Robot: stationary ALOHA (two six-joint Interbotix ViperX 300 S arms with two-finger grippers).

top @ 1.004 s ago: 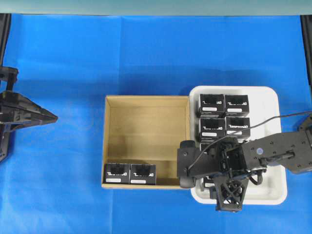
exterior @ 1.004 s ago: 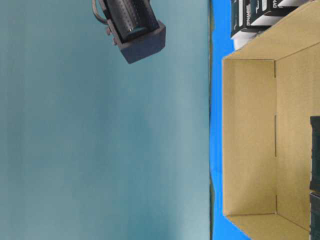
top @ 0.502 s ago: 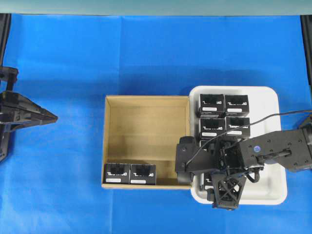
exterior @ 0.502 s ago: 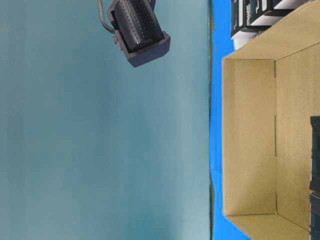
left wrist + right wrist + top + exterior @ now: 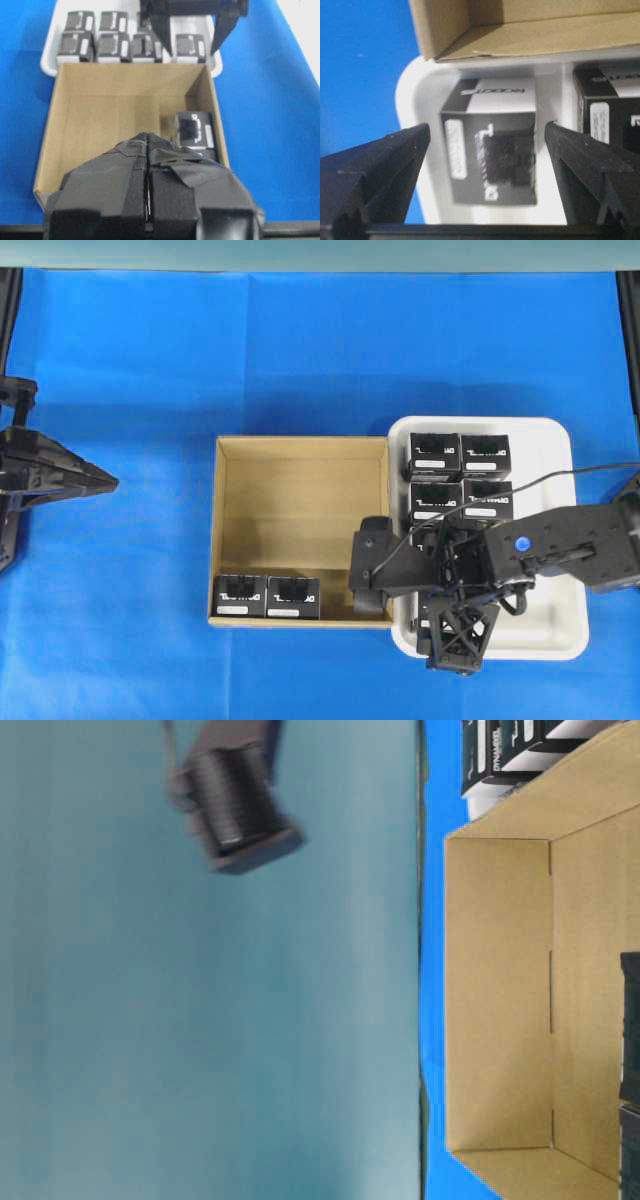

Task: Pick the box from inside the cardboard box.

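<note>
The cardboard box (image 5: 300,455) lies open in the middle, with two black boxes (image 5: 240,596) (image 5: 293,596) side by side in its near-left corner. In the left wrist view two boxes show inside the cardboard box (image 5: 130,95), one mostly hidden by the gripper. My right gripper (image 5: 428,608) hangs over the white tray's corner beside the carton. It is open in the right wrist view (image 5: 486,129), its fingers (image 5: 385,165) straddling a black box (image 5: 490,155) that rests in the tray, untouched. My left gripper (image 5: 100,481) stays far left, shut and holding nothing (image 5: 148,137).
The white tray (image 5: 560,540) right of the carton holds several more black boxes (image 5: 435,452). Blue cloth (image 5: 300,350) covers the table. In the table-level view a blurred part of the right arm (image 5: 235,805) hangs at the upper left, well to the left of the carton (image 5: 500,1000).
My right gripper's jaws have spread wide, and the arm has shifted a little to the left over the tray's corner. The left arm has not moved.
</note>
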